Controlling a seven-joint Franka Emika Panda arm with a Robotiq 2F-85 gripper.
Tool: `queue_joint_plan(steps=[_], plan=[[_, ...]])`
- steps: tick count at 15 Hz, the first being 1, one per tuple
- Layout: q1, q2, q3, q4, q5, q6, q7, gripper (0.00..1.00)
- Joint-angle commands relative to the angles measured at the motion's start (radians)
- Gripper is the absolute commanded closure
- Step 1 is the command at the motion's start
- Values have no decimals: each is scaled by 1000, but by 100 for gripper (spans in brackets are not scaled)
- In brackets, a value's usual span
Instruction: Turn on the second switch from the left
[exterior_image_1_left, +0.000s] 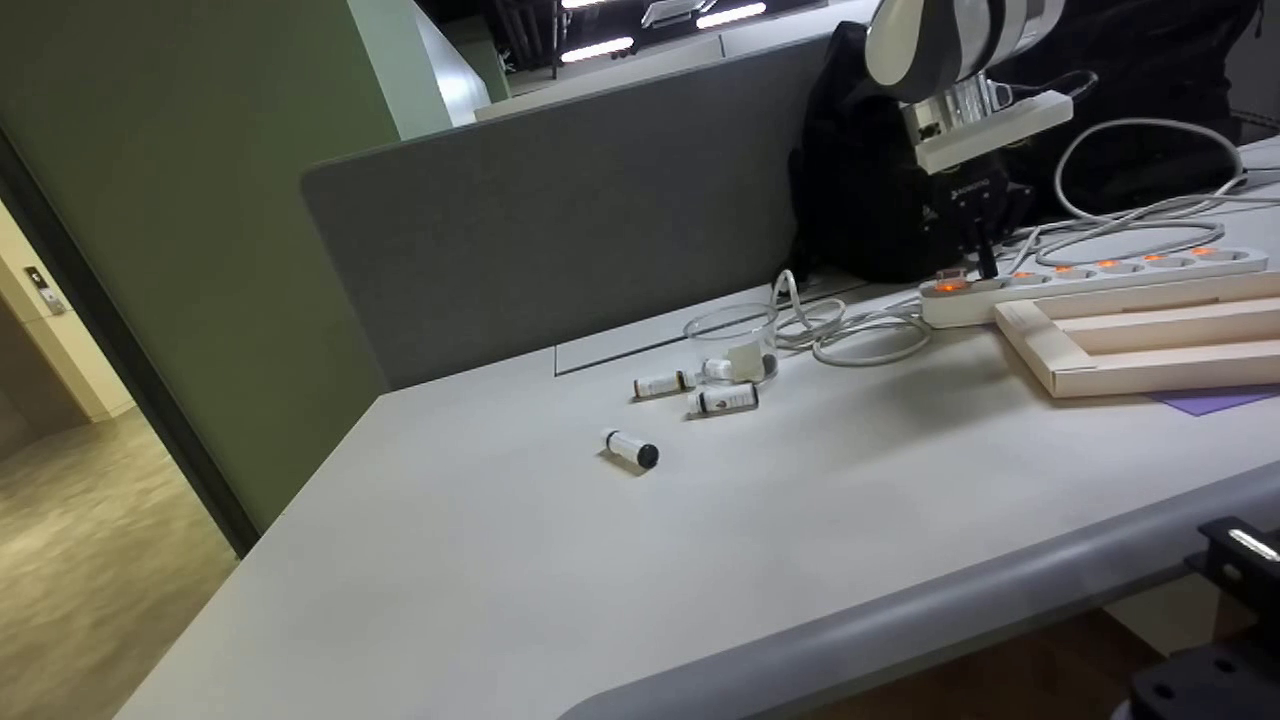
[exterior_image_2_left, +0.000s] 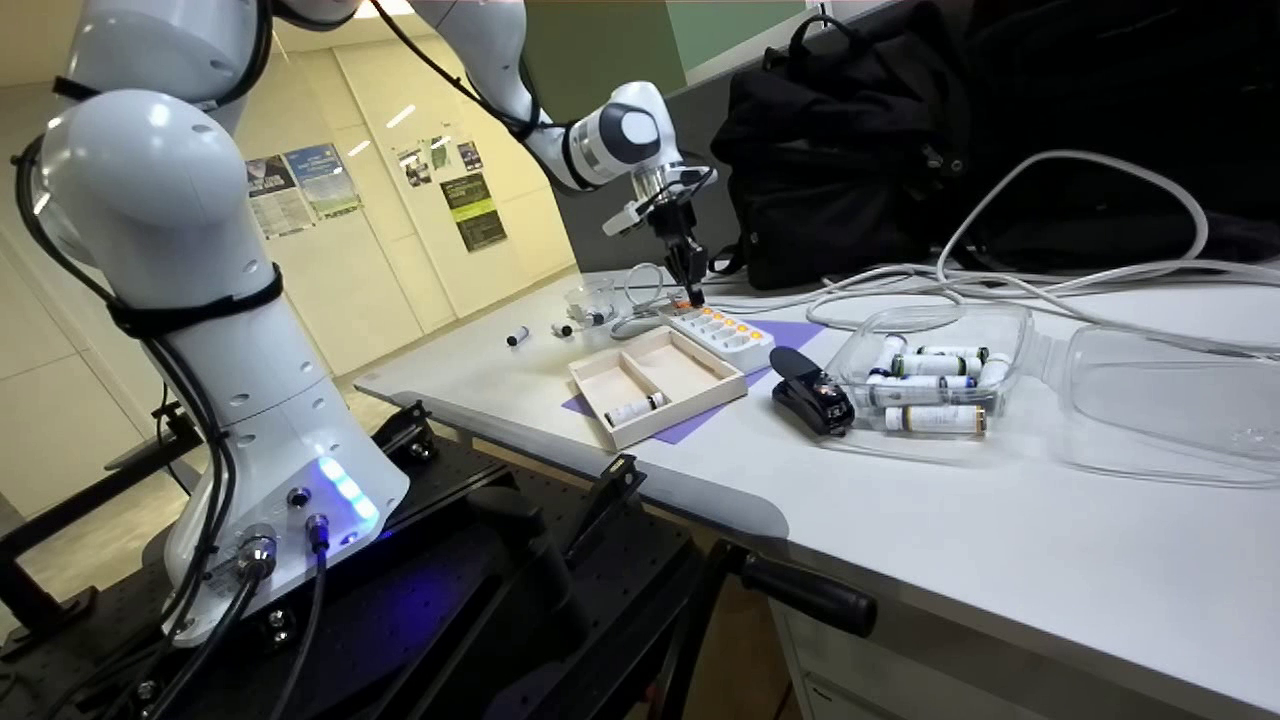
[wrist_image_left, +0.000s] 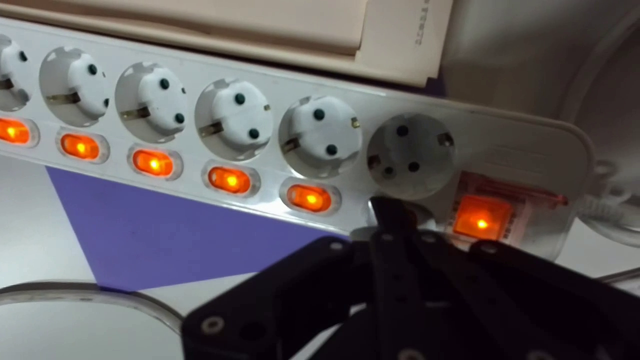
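While the fingers (wrist_image_left: 387, 212) stand narrow, tips together, they point down over a switch (wrist_image_left: 425, 216) they partly hide; whether they touch it I cannot tell. In the wrist view it sits just left of the glowing square switch (wrist_image_left: 482, 219), with five lit orange switches (wrist_image_left: 308, 198) farther left. In an exterior view the white power strip (exterior_image_1_left: 955, 312) lies far right on the tabletop (exterior_image_1_left: 500, 560), a pale tray (exterior_image_1_left: 1045, 352) on its near side.
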Motion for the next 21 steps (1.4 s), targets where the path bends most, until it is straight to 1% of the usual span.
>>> queue_joint_plan(steps=[1,8,14,21], plan=[[-22,19,17,20,18,13,15,100],[-44,50,21,34,45,5,8,100],[-77,63,29,35,77,-6,-11,100],[-158,54,41,6,127,-11,-85,100]])
